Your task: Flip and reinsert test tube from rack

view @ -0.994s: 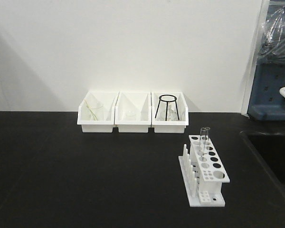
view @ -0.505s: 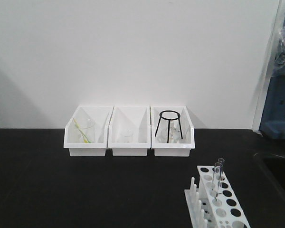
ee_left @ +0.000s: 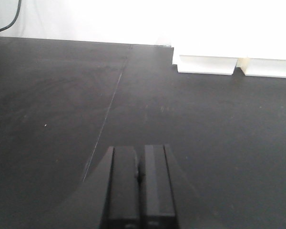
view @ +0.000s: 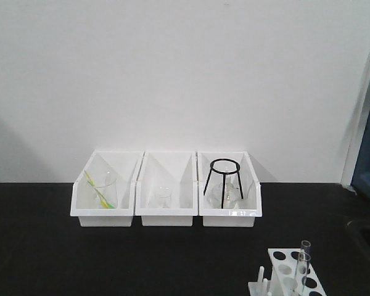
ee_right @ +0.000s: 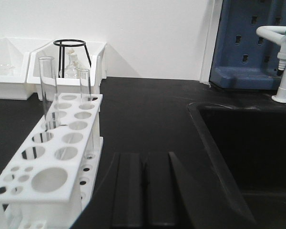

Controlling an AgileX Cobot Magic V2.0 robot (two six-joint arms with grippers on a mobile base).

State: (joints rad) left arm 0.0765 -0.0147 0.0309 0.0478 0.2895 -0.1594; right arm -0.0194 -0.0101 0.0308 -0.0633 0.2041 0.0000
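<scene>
Right gripper: fingers pressed together, holding nothing. The rack stands just ahead and to its left on the black bench. Two test tubes stand upright, mouths up, in its far holes – one in the left column, one in the column nearer the gripper. Long axes are vertical; neither is held.

Left gripper: likewise closed and empty, over bare bench, rack not in its view – the right arm is judged nearer.

Hazard: sink opens close on the right. White bins stand along the back wall, side by side.
</scene>
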